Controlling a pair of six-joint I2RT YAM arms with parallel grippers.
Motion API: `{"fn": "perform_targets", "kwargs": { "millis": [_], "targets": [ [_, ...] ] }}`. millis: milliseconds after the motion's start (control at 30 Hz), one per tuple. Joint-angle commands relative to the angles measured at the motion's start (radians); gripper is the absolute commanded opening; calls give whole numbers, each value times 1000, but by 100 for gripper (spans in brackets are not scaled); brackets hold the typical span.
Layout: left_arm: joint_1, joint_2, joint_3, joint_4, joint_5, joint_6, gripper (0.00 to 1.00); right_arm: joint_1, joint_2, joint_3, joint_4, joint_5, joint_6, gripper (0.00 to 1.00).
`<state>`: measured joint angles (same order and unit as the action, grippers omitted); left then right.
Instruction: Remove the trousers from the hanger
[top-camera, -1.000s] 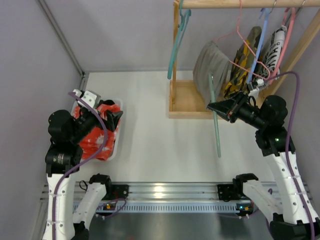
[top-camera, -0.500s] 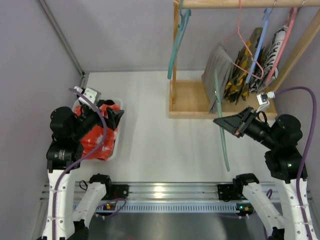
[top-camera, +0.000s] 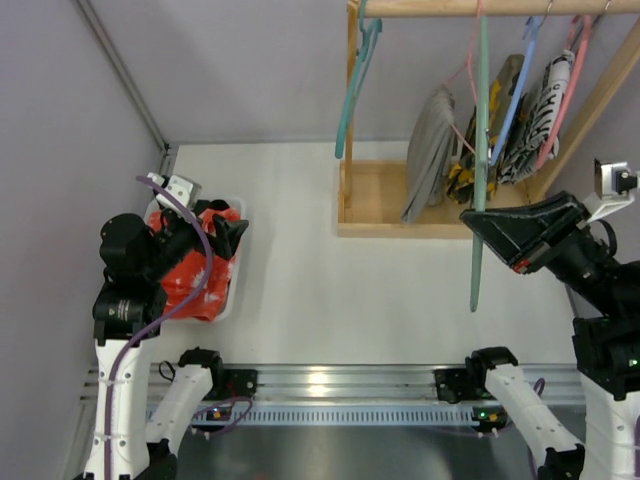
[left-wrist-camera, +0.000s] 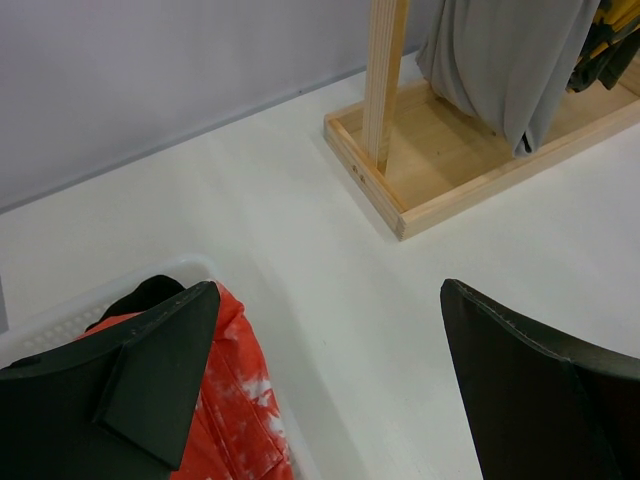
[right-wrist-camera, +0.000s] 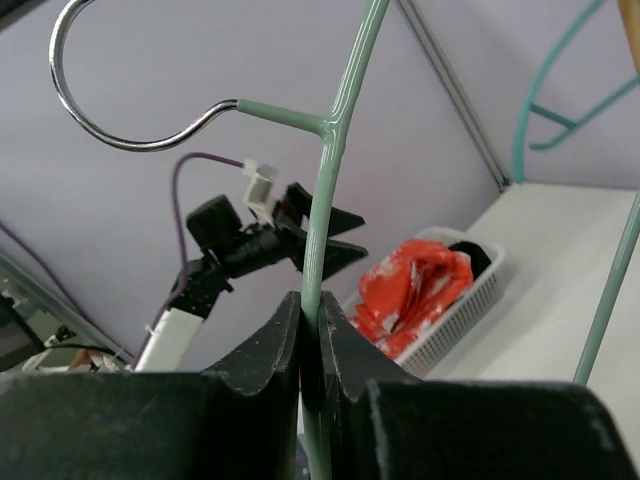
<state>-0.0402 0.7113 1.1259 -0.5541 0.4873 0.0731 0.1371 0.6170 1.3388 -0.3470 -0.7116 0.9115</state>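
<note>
The left fingers are hovering spread wide above the basket, where the orange trousers are lying bunched. Further right, the right fingers are pinching the bare green hanger at its neck. They are lifting it from near the surface toward the rail. Removal is looking finished, with rehanging probably pending.

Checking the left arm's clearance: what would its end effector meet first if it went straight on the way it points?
The left end effector would likely meet the wooden rack or the grey garment hanging there first, not the white table; depth is unclear.
</note>
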Motion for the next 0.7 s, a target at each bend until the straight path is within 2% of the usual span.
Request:
{"fn": "perform_targets", "kwargs": {
  "millis": [0, 200, 333, 500, 600, 667],
  "targets": [
    [0, 0, 15, 11, 22, -19, 98, 4, 105, 94, 152, -26, 70, 0],
    [2, 4, 20, 11, 8, -25, 98, 6, 291, 177, 200, -28, 202, 0],
    [0, -13, 6, 11, 2, -30, 98, 7, 403, 296, 103, -16, 254, 0],
    [0, -50, -26, 11, -18, -6, 98, 53, 380, 349, 77, 9, 240, 0],
    [0, -42, -29, 11, -15, -13, 98, 55, 354, 362, -65, 55, 219, 0],
    [0, -26, -26, 10, -10, -15, 98, 53, 328, 346, -89, 57, 213, 0]
  ]
}}
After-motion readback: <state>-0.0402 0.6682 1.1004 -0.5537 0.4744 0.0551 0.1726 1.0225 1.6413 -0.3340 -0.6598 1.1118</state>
